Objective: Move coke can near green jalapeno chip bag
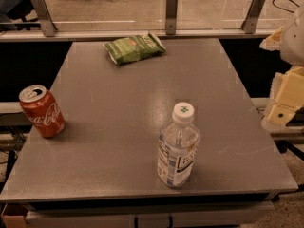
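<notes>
The coke can [42, 110] stands upright at the left edge of the grey table [142, 103], red-orange with white script and a silver top. The green jalapeno chip bag [134, 48] lies flat at the table's far side, a little left of centre. The can and the bag are far apart. My gripper [285, 99] shows as cream-coloured parts at the right edge of the camera view, beyond the table's right side and away from both the can and the bag. It holds nothing that I can see.
A clear water bottle [177, 146] with a white cap stands upright near the table's front, right of centre. A glass railing with metal posts [171, 11] runs behind the table's far edge. The floor drops off dark on both sides.
</notes>
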`<state>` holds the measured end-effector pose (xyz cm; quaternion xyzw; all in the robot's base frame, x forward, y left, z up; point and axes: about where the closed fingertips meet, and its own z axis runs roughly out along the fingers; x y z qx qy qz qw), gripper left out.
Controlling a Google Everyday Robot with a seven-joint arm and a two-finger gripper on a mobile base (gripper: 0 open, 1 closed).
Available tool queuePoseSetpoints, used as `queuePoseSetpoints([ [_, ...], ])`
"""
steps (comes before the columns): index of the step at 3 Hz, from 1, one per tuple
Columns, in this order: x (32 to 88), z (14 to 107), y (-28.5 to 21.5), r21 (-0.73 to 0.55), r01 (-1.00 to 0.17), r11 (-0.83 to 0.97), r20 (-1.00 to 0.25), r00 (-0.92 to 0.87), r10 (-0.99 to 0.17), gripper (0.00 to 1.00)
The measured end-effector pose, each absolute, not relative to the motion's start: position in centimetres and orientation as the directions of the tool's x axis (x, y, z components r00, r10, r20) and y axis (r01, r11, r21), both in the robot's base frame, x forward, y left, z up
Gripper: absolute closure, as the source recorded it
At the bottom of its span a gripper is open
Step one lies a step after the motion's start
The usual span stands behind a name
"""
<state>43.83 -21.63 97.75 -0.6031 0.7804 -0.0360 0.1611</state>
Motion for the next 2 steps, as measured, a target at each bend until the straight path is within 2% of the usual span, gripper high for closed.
queuePoseSetpoints([
  [2,45.1,97.8,-21.0,-0.259,-0.929,0.264,-0.231,-0.206,-0.951,0.00],
])
